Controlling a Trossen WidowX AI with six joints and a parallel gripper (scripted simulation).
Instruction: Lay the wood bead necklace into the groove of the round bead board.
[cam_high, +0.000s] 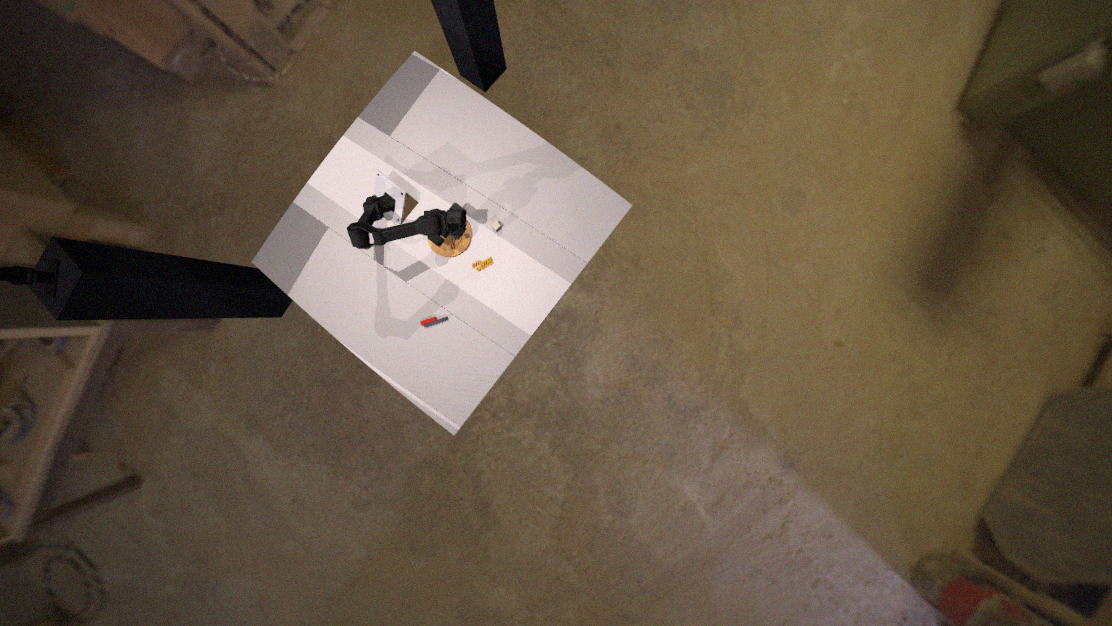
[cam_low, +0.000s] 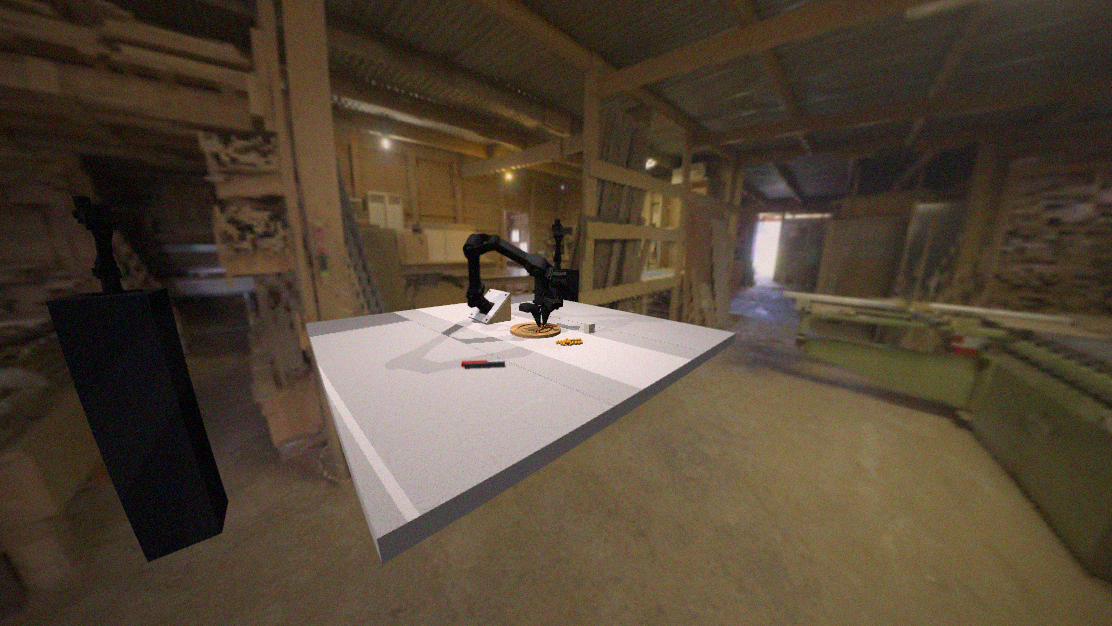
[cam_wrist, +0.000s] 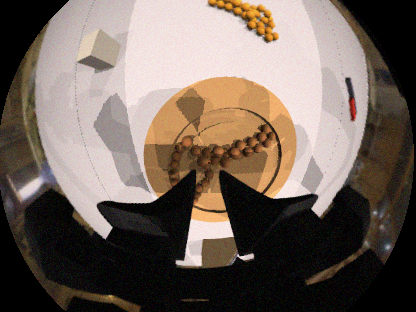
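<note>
The wood bead necklace (cam_wrist: 218, 150) is brown and lies bunched on the round bead board (cam_high: 448, 245) (cam_low: 532, 331) (cam_wrist: 225, 90). In the wrist view one folded double strand reaches right to near the thin dark groove ring (cam_wrist: 281, 157). Other strands run down the left side and down toward the fingertips, where the left finger hides part. Much of the ring's right and lower arc has no beads over it. My gripper (cam_low: 542, 325) (cam_wrist: 207, 174) is partly open and empty, pointing down low over the board, its tips close to the lower strand.
A yellow-orange bead string (cam_high: 483, 264) (cam_low: 569, 342) (cam_wrist: 250, 15) lies beyond the board. A pale block (cam_high: 496, 226) (cam_low: 589, 328) (cam_wrist: 98, 49) stands off one side, a red and dark pen-like object (cam_high: 434, 321) (cam_low: 483, 364) (cam_wrist: 351, 100) off the other. A wedge (cam_high: 410, 206) (cam_low: 501, 311) stands near the arm's base.
</note>
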